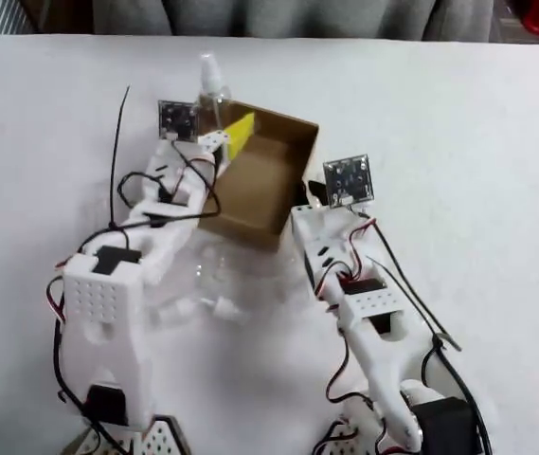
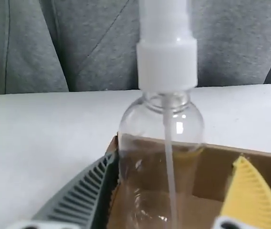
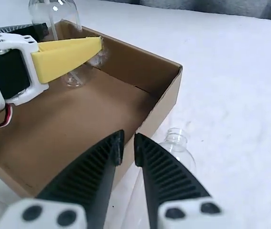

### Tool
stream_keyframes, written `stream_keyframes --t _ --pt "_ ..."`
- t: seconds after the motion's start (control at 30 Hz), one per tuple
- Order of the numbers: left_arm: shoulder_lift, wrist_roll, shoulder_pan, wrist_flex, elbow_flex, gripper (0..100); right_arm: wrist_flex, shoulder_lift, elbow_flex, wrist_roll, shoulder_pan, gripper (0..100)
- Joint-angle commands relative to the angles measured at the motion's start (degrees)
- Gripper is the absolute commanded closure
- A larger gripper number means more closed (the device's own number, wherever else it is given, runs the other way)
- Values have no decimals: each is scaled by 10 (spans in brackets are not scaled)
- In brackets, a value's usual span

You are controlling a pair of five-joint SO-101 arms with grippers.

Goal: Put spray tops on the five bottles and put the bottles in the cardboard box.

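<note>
The left claw has a clear bottle between its grey and yellow jaws, which stand farther apart than the bottle is wide. The bottle is upright at the far corner of the cardboard box, its white spray top already fitted and its base down inside the walls; whether it rests on the floor cannot be told. The right claw hangs over the box's near edge with a narrow slit between its black jaws and nothing in them. The box holds no other bottle. Just outside its wall stands a second bottle with a bare neck, and more clear pieces lie on the table between the arms, too faint to count. By this showing, one bottle of five is nearly delivered and the rest await capping and boxing.
</note>
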State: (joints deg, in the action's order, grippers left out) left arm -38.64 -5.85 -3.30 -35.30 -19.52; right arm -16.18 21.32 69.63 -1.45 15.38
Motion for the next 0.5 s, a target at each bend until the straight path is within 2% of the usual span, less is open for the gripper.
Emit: stream_keyframes --t 0.0,0.47 --pt "64 2 -1 -6 -14 655 -15 2 -33 4 -5 983" --pt "217 6 -2 -6 -176 656 -15 2 -33 3 -6 983"
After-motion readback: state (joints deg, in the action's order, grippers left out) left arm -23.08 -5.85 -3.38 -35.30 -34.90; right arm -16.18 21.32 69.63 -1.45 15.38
